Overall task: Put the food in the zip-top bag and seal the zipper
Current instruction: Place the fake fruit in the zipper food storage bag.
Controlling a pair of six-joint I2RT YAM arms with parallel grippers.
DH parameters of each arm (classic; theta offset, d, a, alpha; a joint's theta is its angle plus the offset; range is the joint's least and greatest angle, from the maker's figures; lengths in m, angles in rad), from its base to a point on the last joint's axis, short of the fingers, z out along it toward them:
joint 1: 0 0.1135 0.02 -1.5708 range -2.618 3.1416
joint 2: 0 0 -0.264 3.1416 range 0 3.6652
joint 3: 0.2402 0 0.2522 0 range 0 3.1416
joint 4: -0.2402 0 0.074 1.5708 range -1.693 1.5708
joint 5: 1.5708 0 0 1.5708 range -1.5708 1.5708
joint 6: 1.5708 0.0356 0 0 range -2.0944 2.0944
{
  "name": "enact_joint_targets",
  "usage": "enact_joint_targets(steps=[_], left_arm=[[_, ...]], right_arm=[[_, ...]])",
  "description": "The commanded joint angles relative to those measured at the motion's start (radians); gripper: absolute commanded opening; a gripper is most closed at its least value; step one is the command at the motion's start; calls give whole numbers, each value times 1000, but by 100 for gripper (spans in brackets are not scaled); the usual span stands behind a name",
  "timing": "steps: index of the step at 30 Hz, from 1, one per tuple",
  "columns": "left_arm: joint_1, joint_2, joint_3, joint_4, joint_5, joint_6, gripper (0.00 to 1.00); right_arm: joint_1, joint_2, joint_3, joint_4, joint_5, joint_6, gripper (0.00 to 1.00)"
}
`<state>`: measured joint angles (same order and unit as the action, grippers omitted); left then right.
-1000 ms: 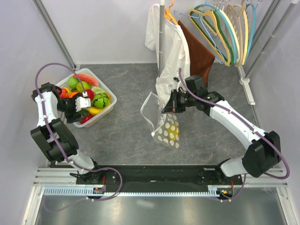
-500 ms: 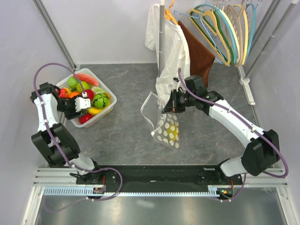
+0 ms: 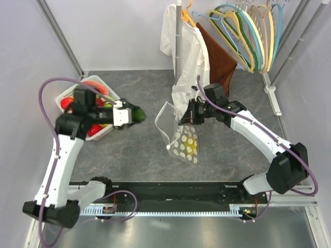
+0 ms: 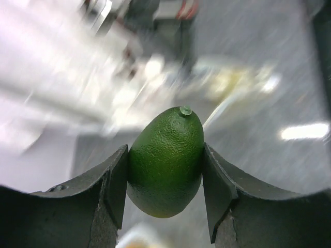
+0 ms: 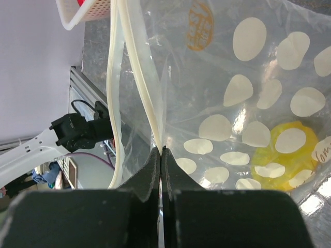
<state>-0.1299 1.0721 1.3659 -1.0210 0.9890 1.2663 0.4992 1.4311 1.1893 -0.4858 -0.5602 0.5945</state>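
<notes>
Upper left of the top view: white lattice basket [image 3: 63, 96] on the desk, with red, green and yellow toy food inside, partly hidden under the left arm.

Change: 0.5 s ago the left end effector [image 3: 129, 115] sat down among the basket's contents. Now it is out of the basket and swung right, over bare desk between basket and bag. Its fingers are clamped on 1 green avocado [image 4: 165, 163], which bulges between both pads in the wrist view. Judgement: pick done, carry under way, drop into the bag is next.

Centre: zip-top bag [image 3: 181, 140], clear with white dots, hanging from its raised edge with its lower part on the desk. 1 yellow piece [image 5: 282, 150] already lies inside, so this avocado would make 2.

Right of centre: right end effector [image 3: 185, 118] has not moved, fingers pressed together on the bag's mouth edge. The zipper [image 5: 147, 93] runs as 2 pale strips parted above the pinch, so the mouth reads unsealed.
</notes>
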Motion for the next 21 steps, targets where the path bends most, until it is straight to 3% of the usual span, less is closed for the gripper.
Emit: enact_joint_targets(steps=[1, 2, 5, 10, 14, 21], left_arm=[[-293, -89, -200, 607, 15, -941, 21], [-400, -87, -233, 788, -48, -1012, 21], [-558, -29, -301, 965, -143, -1198, 21], [-600, 60, -387, 1168, -291, -1438, 22], [-600, 86, -444, 1242, -420, -1469, 23], [-597, 98, -494, 1201, -567, -1380, 27]], right_arm=[[-7, -34, -16, 23, -9, 16, 0], [-7, -34, -19, 27, -13, 18, 0], [-10, -37, -25, 39, -27, 19, 0], [-11, -43, -13, 38, -43, 16, 0], [-14, -57, -17, 36, -56, 16, 0], [-21, -66, -19, 29, -72, 13, 0]])
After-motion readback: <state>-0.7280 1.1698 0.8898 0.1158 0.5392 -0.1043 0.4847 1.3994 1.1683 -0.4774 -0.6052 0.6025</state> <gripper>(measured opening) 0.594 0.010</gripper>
